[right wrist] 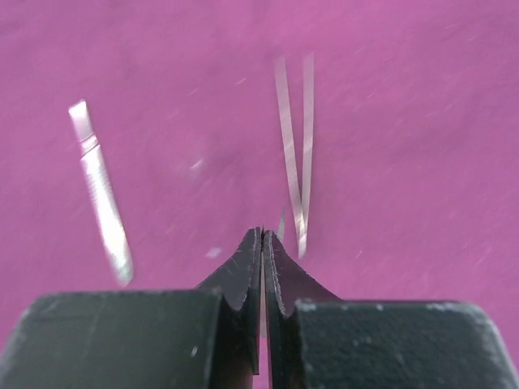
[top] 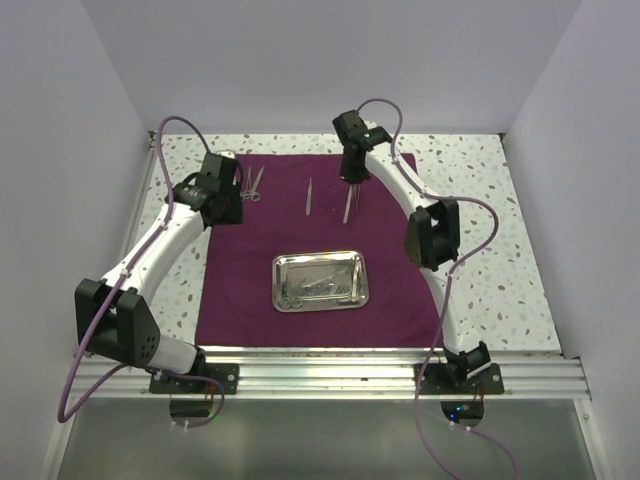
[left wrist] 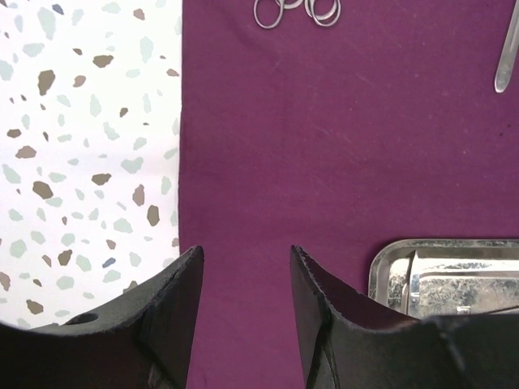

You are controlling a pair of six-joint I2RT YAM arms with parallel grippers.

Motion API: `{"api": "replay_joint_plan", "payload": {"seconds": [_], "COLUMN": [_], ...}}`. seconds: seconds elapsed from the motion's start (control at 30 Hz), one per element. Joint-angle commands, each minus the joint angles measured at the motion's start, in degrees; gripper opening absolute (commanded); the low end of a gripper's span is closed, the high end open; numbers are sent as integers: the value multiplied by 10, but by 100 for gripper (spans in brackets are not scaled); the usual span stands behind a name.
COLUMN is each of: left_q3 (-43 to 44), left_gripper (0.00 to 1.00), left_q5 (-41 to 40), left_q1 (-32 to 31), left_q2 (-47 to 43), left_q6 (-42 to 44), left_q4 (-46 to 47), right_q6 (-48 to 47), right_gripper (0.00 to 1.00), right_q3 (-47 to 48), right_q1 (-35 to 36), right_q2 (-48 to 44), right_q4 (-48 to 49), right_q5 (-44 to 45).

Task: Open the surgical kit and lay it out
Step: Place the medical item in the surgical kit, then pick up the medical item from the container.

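Note:
The maroon cloth (top: 400, 280) lies spread flat on the table. The steel tray (top: 285, 268) sits on its near middle with thin instruments in it. My left gripper (top: 228, 208) is open and empty over the cloth's left edge (left wrist: 243, 162), with the tray's corner (left wrist: 389, 263) to its right. Scissors (top: 251, 185) lie at the far left, and their rings (left wrist: 296, 11) show in the left wrist view. My right gripper (top: 351, 186) hangs over the far middle, shut (right wrist: 263, 233) on a thin silver instrument whose tip (right wrist: 280, 220) pokes out. Tweezers (right wrist: 296, 146) lie just beyond.
A flat silver handle (top: 309, 196) lies on the cloth left of the right gripper; it also shows in the right wrist view (right wrist: 101, 203) and the left wrist view (left wrist: 506, 57). The speckled tabletop (top: 500, 220) flanks the cloth, with white walls around it.

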Motion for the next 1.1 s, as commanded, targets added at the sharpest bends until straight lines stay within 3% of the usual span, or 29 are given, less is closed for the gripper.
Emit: {"api": "replay_joint_plan", "payload": {"seconds": [0.0,0.27,0.43,0.47,0.5,0.57,0.6,0.87,1.07], "left_q3": [24,23,50,55,64,66,62,34,75], "left_gripper": [50,49,49,49,49,49,49,48,47], "left_q5": [25,26,25,19,11,19,24,61,54], "left_q1": [-1,-7,-52,-64,-91,-126,-137,-257,-333], "left_q2": [-1,7,29,35,40,56,56,110,202], "left_q6": [-20,-31,-46,-49,-54,-65,-68,-79,-111], "left_q4": [-17,-22,-36,-40,-44,-42,-41,42,73], "right_q6": [-13,-43,-49,-52,-52,-54,-53,-36,-19], "right_gripper": [0,0,2,10,40,80,84,87,88], "right_q3": [36,97,91,91,91,56,56,-210,-434], "right_q1": [-21,-48,-66,-67,-70,-71,-71,-70,-70], "right_q2": [28,81,84,85,82,61,48,-221,-431], "right_q4": [-17,25,74,81,81,88,90,109,102], "right_q5": [33,70,60,52,47,29,25,28,27]}}
